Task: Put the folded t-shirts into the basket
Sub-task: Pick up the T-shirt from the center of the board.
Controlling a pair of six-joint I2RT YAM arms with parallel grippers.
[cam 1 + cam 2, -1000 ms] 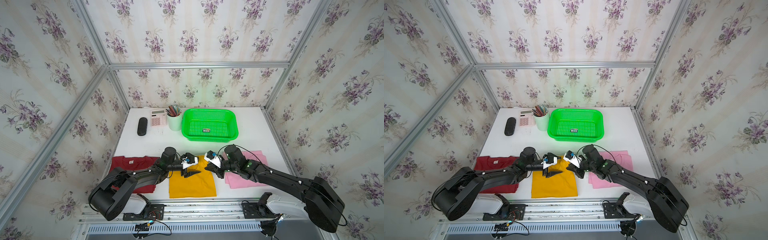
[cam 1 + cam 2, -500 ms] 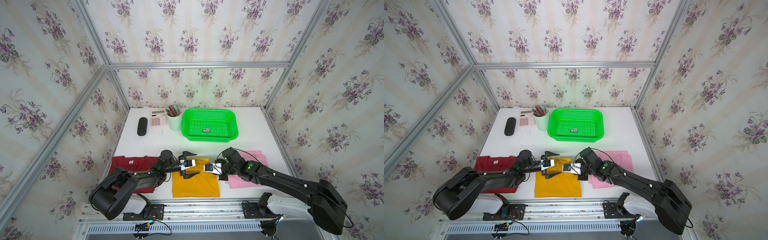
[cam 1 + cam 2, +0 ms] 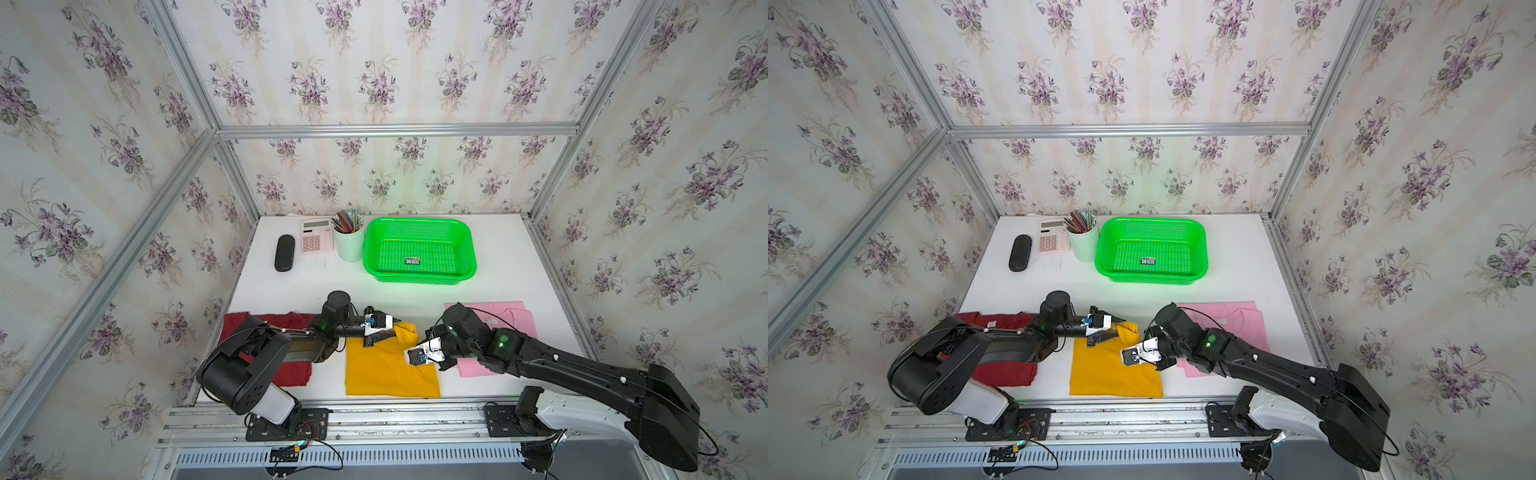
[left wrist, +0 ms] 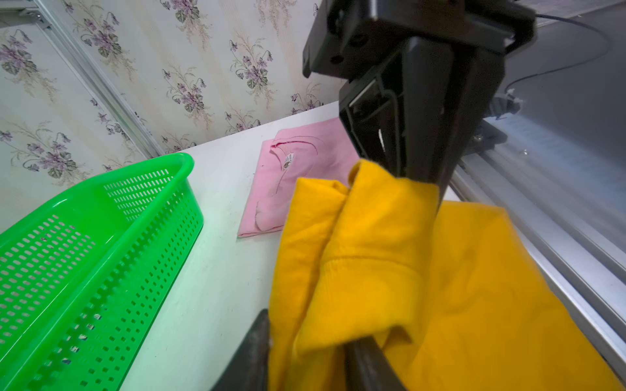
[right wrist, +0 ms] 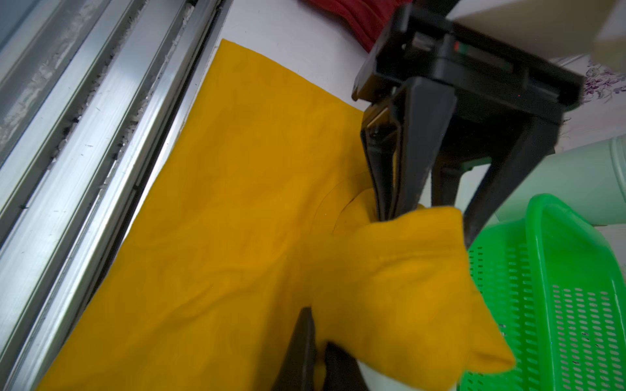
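Along the table's [image 3: 498, 266] front edge, the left gripper [image 5: 386, 206] was closing and the right gripper [image 4: 415, 172] was clamped shut on opposite edges of the yellow t-shirt [image 3: 386, 370], seemingly to lift it flat toward the 1 empty basket [image 3: 415, 279] behind, with all 3 t-shirts, counting the red t-shirt [image 3: 293, 374] and pink t-shirt [image 3: 511, 320], lying outside it.
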